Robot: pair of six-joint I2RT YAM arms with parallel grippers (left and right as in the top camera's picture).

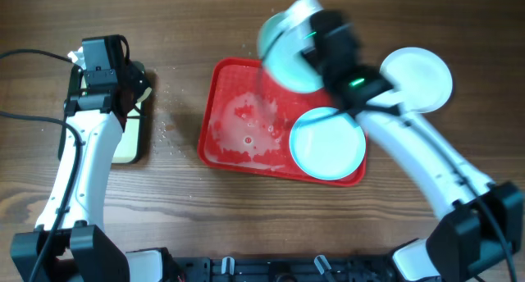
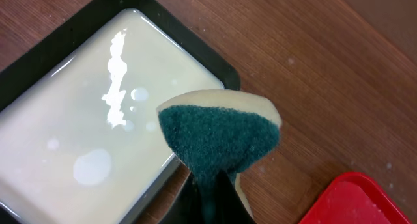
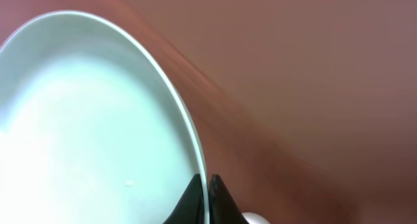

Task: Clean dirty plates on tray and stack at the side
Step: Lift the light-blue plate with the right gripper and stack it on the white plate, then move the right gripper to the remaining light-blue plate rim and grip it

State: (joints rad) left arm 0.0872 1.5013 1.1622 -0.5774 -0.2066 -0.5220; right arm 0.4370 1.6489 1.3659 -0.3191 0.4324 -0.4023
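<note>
My right jaws pinch one pale blue plate [image 3: 85,120] by its rim, tilted (and blurred) over the far edge of the red tray [image 1: 223,81]. A second blue plate [image 1: 328,143] lies in its near right corner, and the white plate [image 1: 420,77] sits on the surface off its right edge. My left jaws grip a sponge [image 2: 218,136] over a black tray [image 2: 39,139] of milky liquid.

Your left arm [image 1: 82,163] and right arm [image 1: 418,159] match: smooth white shells between black joints, on black bases. Thin black cables [image 1: 33,54] run along the left one, small green lights [image 1: 357,83] glow on the right wrist, and the fingers [image 2: 212,195] are black.
</note>
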